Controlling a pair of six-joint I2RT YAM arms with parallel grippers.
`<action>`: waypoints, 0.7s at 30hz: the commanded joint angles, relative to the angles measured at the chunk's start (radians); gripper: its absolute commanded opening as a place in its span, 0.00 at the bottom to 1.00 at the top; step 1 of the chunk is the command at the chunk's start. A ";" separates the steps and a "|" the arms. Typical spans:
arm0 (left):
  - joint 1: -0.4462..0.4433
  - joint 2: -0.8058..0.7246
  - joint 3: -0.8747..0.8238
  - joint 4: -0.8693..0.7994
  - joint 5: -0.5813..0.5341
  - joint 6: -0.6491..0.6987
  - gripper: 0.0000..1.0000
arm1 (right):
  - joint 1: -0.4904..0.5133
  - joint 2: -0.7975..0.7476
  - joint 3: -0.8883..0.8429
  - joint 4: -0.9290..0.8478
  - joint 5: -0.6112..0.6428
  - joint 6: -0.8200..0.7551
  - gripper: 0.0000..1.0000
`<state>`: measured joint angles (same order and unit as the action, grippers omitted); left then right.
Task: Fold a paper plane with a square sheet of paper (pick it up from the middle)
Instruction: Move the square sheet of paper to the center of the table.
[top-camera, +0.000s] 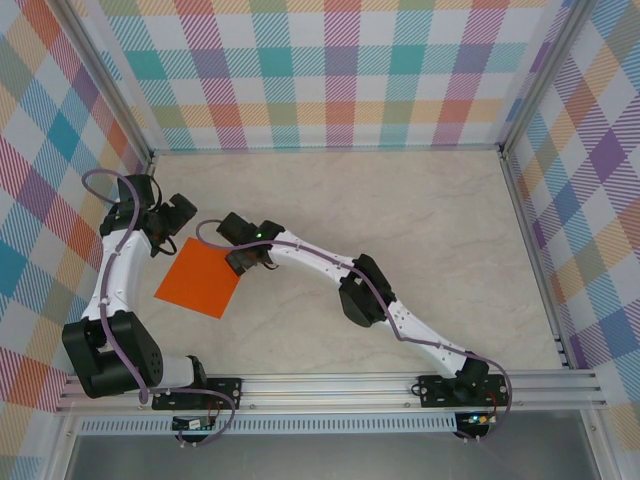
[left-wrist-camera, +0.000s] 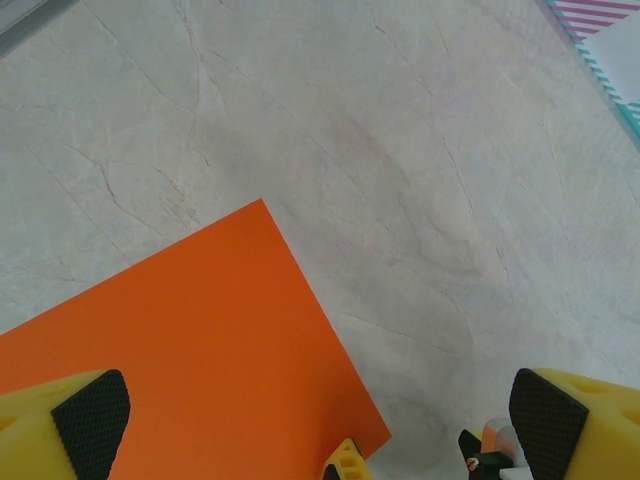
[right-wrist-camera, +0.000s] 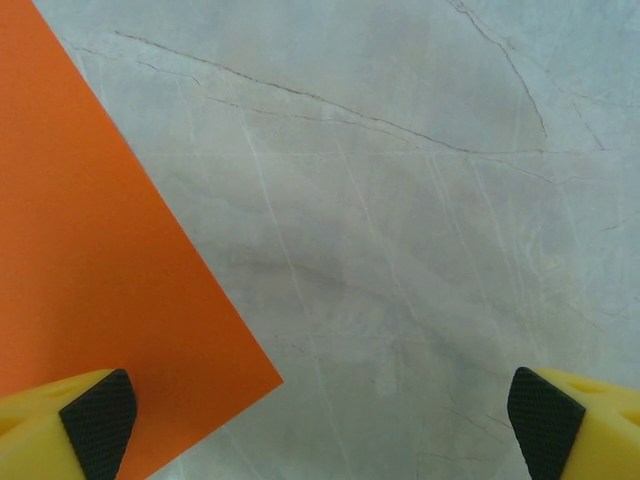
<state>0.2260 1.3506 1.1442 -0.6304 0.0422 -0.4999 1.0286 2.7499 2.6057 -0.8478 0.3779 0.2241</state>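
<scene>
The square sheet of paper (top-camera: 198, 279) lies flat on the marble table, orange side up, unfolded. My left gripper (top-camera: 171, 231) hovers over its far corner, open; in the left wrist view the sheet (left-wrist-camera: 190, 350) spreads under the left finger pad (left-wrist-camera: 92, 424) and the left gripper (left-wrist-camera: 320, 425) holds nothing. My right gripper (top-camera: 236, 246) is at the sheet's right corner, open and empty. In the right wrist view the sheet (right-wrist-camera: 90, 250) lies at the left, its corner reaching in between the pads of the right gripper (right-wrist-camera: 320, 425).
Checked walls close off the left (top-camera: 50, 150), back (top-camera: 330, 70) and right (top-camera: 600, 150) of the table. Aluminium rails (top-camera: 330, 385) run along the near edge. The right gripper's yellow tip (left-wrist-camera: 347, 462) pokes into the left wrist view, close by.
</scene>
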 joint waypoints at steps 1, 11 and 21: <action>0.017 -0.017 -0.005 -0.034 -0.013 0.021 1.00 | -0.027 -0.020 -0.117 -0.085 0.065 -0.006 0.98; 0.018 -0.016 -0.016 -0.026 -0.006 0.028 1.00 | -0.206 -0.424 -0.802 0.116 0.096 0.076 0.97; 0.018 -0.002 -0.033 0.002 0.079 0.003 1.00 | -0.404 -0.724 -1.242 0.142 0.114 0.045 0.97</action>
<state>0.2260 1.3506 1.1336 -0.6289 0.0715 -0.4866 0.6483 2.0357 1.4200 -0.6075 0.4545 0.2806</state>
